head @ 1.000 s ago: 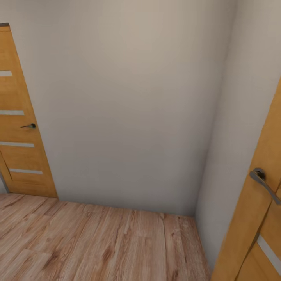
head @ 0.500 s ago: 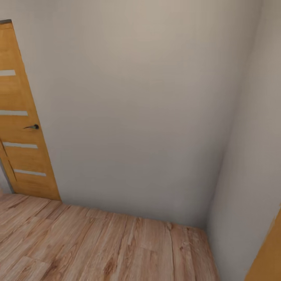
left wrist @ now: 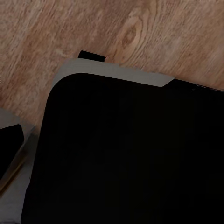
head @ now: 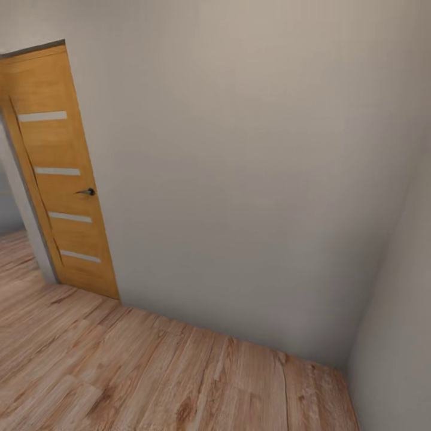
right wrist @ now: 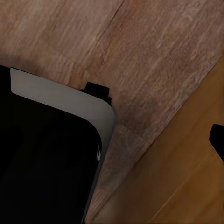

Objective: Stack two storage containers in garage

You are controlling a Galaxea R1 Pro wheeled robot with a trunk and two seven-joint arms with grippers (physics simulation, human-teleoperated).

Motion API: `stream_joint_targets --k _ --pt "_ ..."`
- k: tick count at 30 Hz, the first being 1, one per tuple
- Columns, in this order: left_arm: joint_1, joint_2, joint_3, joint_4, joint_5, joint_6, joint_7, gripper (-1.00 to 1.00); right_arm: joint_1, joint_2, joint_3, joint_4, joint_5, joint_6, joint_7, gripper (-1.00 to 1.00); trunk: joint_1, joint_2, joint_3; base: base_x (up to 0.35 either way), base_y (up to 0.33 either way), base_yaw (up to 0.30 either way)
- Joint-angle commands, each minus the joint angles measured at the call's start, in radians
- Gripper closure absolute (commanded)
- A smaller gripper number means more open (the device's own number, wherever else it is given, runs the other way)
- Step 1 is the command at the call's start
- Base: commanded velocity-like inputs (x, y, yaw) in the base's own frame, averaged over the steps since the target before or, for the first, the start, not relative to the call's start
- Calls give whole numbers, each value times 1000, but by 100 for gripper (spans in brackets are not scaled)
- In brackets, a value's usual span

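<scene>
Nowhere ahead do I find orange-red storage bins, so can't give their direction, long axis or nearer arm. Head view: light wood-plank floor [head: 149, 377], plain grey-white wall corner [head: 251, 179], orange wooden door with pale stripes [head: 60, 173] at left. Both wrist cameras look down past dark robot base [left wrist: 126, 154] at planks; whether fingers are spread or pressed together, I can't tell. My guess: transit, doorway likely way on.

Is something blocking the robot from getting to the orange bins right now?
I can't tell, because no bins are in sight. Straight ahead is a plain wall above the wood-plank floor. A wooden door stands shut on the left, with more floor past the wall's end beside it.
</scene>
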Motion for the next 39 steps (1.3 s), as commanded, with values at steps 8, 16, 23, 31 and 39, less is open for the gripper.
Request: stream_joint_targets --k 8,16,23,31,39 --pt "0 0 -1 0 10 -2 0 -100 -1 1 5 3 -8 -5 2 -100 0 -1 -1 1 0 269" --pt "0 0 -1 -1 10 -2 0 -100 -1 2 3 3 -9 -7 -11 -100 0 -1 -1 0 0 269" --pt "0 0 -1 1 10 -1 -2 -100 -1 2 3 3 -9 -8 -12 -100 0 -1 -1 99 0 269" --pt "0 0 -1 1 10 -1 -2 -100 -1 2 3 3 -9 -8 -12 -100 0 -1 -1 314 0 269" --pt "0 0 -1 1 10 -1 -2 -100 -1 2 3 3 -9 -9 -12 -100 0 -1 -1 318 0 269"
